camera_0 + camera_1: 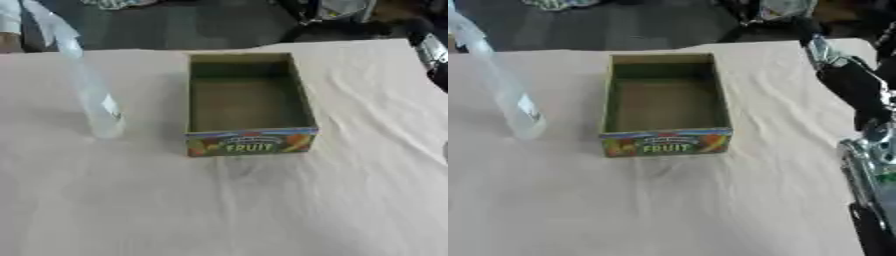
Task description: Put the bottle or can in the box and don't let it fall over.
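Right hand [866, 150]: seen in both views, at the right edge of the table [667, 205], as black and silver parts of the arm; whether its fingers are apart or together cannot be told. The left hand shows in neither view. Clear plastic bottle [98, 107]: stands on the table to the left of the box, apart from it, its upper part blurred and slanting toward the far left corner; a small white label sits near its base. Cardboard box [248, 141]: open-topped, at the centre of the table, its near wall printed "FRUIT"; nothing shows inside. A pale, wrinkled cloth covers the table.
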You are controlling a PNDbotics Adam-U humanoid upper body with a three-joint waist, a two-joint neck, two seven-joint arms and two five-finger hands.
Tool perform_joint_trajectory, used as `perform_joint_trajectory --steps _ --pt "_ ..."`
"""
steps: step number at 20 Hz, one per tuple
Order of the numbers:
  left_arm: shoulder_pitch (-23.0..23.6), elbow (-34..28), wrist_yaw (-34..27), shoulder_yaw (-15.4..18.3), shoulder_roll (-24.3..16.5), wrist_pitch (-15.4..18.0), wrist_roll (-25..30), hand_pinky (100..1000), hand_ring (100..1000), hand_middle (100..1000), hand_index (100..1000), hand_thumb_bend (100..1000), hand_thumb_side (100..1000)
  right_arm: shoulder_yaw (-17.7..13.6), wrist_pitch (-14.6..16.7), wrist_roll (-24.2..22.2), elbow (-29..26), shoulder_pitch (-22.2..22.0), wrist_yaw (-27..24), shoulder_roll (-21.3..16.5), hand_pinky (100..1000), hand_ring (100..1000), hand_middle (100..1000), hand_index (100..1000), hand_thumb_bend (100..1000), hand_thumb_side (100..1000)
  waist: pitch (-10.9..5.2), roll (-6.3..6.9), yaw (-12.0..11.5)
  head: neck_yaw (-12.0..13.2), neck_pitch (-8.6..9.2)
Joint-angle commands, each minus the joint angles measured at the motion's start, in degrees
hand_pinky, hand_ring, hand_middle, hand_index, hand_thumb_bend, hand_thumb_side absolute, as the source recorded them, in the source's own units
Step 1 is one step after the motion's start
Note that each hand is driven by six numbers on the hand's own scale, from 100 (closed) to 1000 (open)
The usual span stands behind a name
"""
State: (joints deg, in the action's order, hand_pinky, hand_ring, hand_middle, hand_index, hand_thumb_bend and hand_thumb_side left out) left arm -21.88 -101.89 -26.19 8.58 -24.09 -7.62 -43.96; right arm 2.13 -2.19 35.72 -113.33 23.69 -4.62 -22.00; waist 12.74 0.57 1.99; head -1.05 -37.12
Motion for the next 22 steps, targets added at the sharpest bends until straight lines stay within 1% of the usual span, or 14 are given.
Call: perform_joint_trajectory --steps 1,2,4,7,11,15,18,22 --pt "-1.17 1.84 -2.80 -1.09 0.96 -2.78 1.69 100 100 248 1000 786 1000 -0.67 0.12 0.32 -1.26 0.86 0.24 -1.08 896 729 878 853 658 100 -0.91 0.05 0.00 0.10 0.59" --pt "-1.42 2.91 -3.70 -1.23 1.53 -3.68 2.54 100 100 218 1000 804 1000 -0.65 0.11 0.37 -1.26 0.85 0.25 -1.07 897 729 879 853 656 100 -0.91 0.03 0.01 0.15 0.63" --pt "-2.18 5.15 -5.42 -0.77 2.96 -5.41 4.23 100 100 190 1000 825 1000 -0.60 0.07 0.41 -1.26 0.76 0.18 -1.06 905 729 880 853 654 100 -0.96 0.04 -0.04 0.02 0.60" --pt "-3.55 7.71 -8.08 0.99 4.68 -8.06 6.87 100 100 182 1000 827 1000 -0.53 0.21 0.41 -1.26 0.54 -0.46 -1.22 905 728 880 853 657 100 -1.04 0.20 -0.21 -0.22 0.23" --pt "-4.74 9.67 -11.91 2.68 4.80 -11.89 10.70 100 100 176 1000 826 1000 -0.55 0.21 0.45 -1.26 0.41 -0.71 -1.34 905 728 880 853 657 100 -1.05 0.27 -0.27 -0.41 0.16" --pt "-5.93 12.02 -15.53 4.03 4.87 -15.45 14.30 100 100 151 1000 834 1000 -0.56 0.20 0.46 -1.26 0.41 -0.76 -1.32 904 727 880 853 657 100 -1.07 0.16 -0.29 -0.59 0.37" --pt "-6.88 13.72 -18.29 4.34 4.66 -16.71 15.86 100 100 141 1000 841 1000 -0.51 0.16 0.45 -1.26 0.37 -0.78 -1.31 904 727 880 853 657 100 -1.08 0.11 -0.29 -0.58 0.56" --pt "-8.06 15.14 -21.90 3.53 4.61 -16.51 15.68 100 100 130 1000 850 1000 -0.48 0.16 0.43 -1.26 0.38 -0.81 -1.25 904 727 880 853 657 100 -1.15 0.05 -0.22 -0.40 0.89"
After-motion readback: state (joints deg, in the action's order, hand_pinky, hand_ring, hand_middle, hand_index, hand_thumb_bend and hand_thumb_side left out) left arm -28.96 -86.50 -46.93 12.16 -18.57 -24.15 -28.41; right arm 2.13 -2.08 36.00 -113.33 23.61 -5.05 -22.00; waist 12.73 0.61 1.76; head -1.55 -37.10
